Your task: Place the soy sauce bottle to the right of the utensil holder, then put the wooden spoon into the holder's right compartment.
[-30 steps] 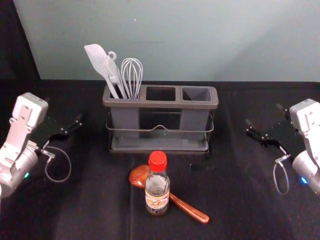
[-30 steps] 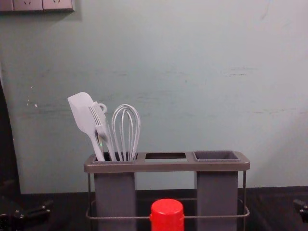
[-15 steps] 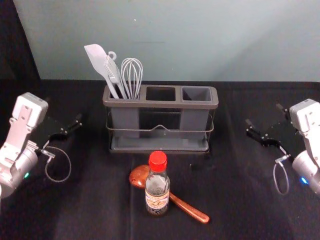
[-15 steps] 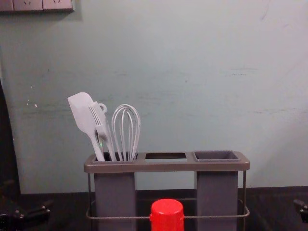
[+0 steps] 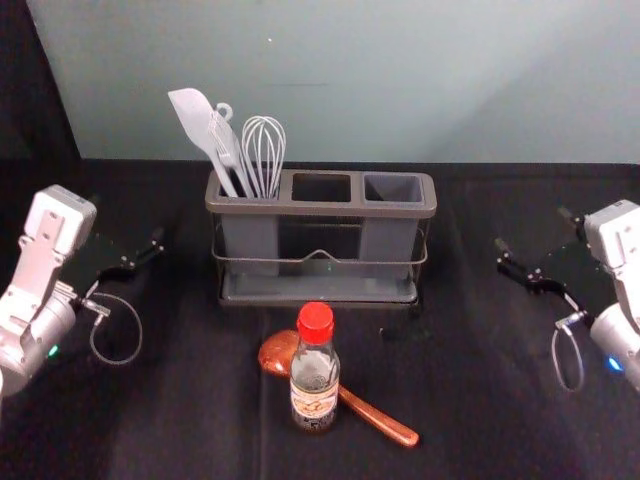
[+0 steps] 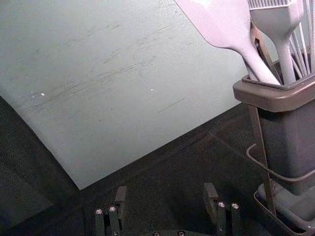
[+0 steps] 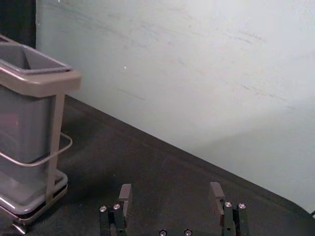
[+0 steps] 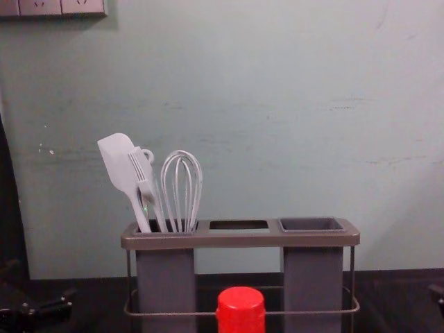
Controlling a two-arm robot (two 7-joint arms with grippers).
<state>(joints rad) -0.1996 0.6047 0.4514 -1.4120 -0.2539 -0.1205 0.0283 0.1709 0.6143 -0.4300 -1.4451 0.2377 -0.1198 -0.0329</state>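
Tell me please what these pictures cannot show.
- Head view: middle of the wooden spoon, behind the soy sauce bottle.
- Head view: wording on the label, too small.
- Chest view: bottle's body, cut off by the bottom edge.
- Head view: whisk below the rim, hidden by left compartment.

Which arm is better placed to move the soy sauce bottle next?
Probably right: the right gripper, open, is right of the utensil holder, where the soy sauce bottle should go; the left gripper is left of it.

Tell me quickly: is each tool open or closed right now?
Left tool: open, holding nothing, left of the holder.
Right tool: open, holding nothing, right of the holder.
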